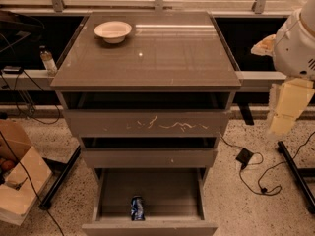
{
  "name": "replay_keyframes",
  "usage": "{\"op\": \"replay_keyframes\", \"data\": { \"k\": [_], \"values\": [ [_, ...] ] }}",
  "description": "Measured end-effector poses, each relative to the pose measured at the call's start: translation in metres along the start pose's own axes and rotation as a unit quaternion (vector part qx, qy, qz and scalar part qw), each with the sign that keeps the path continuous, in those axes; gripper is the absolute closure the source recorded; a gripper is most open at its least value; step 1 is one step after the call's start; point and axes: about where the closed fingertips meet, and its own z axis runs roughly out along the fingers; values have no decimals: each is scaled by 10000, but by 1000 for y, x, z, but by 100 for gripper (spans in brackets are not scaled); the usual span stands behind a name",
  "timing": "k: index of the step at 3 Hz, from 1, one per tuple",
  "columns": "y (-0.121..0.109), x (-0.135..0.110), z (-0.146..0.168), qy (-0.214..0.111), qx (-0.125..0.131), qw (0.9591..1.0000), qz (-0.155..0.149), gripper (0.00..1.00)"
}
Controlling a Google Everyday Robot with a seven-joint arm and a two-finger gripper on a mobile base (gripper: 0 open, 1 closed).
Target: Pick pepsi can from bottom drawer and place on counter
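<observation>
The pepsi can (137,208) is dark blue with white marks. It lies near the front edge of the grey tray in the bottom drawer (157,191), which is pulled open. The counter (157,58) is the glossy grey-brown top of the cabinet. My gripper (282,126) hangs at the right edge of the view, beside the cabinet and higher than the counter. It is well above and to the right of the can and holds nothing I can see.
A white bowl (113,31) sits at the counter's back left. The scratched upper drawer front (147,124) and the narrow middle drawer (147,157) are slightly out. A small bottle (47,59) stands on a ledge at the left. A cardboard box (19,186) and cables (253,168) lie on the floor.
</observation>
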Motion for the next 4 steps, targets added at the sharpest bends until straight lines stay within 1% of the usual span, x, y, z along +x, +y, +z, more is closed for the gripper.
{"op": "replay_keyframes", "data": {
  "k": [1,2,3,4],
  "values": [
    [0,0,0,0,0,10000,0,0],
    [9,-8,17,-169,-81,9997,172,0],
    [24,-21,52,-435,-275,9974,501,0],
    [35,-31,92,-642,-497,9929,867,0]
  ]
}}
